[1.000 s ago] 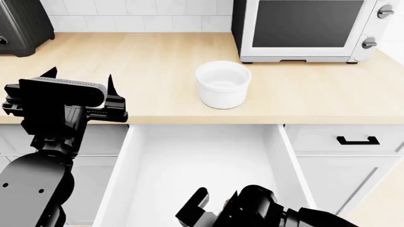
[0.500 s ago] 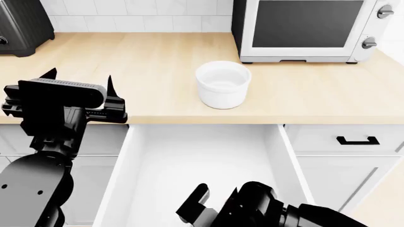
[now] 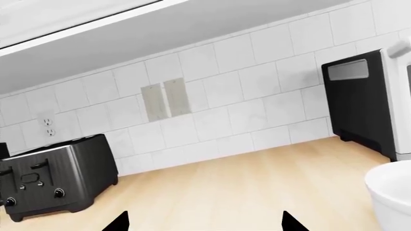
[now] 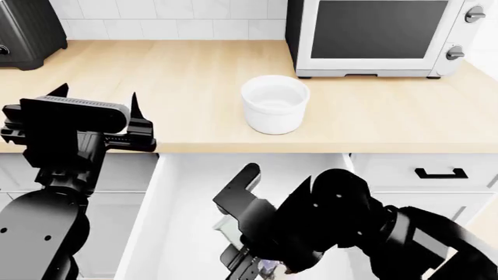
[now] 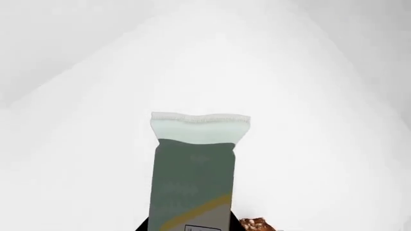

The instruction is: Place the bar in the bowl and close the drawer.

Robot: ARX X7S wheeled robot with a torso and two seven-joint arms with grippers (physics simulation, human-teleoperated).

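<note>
A: Where is the bar (image 5: 194,173) right now?

B: Up above the open drawer (image 4: 183,204). The right wrist view has it standing up against the plain white inside, pale crimped end farthest from the camera. The wrapper reads grey-green there, with a yellow stripe. In the head view only a pale sliver of it shows beside the right arm.

A: Is the right pincer (image 4: 249,256) clamped on it?

B: It looks so — the bar rises straight out from between the dark fingertips at the edge of the wrist picture, so the pincer is closed on its lower end. A brown lumpy ball (image 5: 257,224) peeks out just beside that end.

A: And the bowl (image 4: 274,104)?

B: On the wooden desk (image 4: 179,76), upright, in front of the microwave (image 4: 381,36) and well apart from the bar. Its rim shows at the side of the left wrist view too.

A: The left pincer (image 4: 97,93)?

B: Spread apart, holding nothing — it hangs over the front edge of the desk, left of the drawer. Its camera looks along the desk toward a black toaster (image 3: 55,180) and the tiled wall (image 3: 224,103).

A: The other drawer front?

B: The narrow one with the black handle (image 4: 440,172) sits to the right of the open drawer.
</note>
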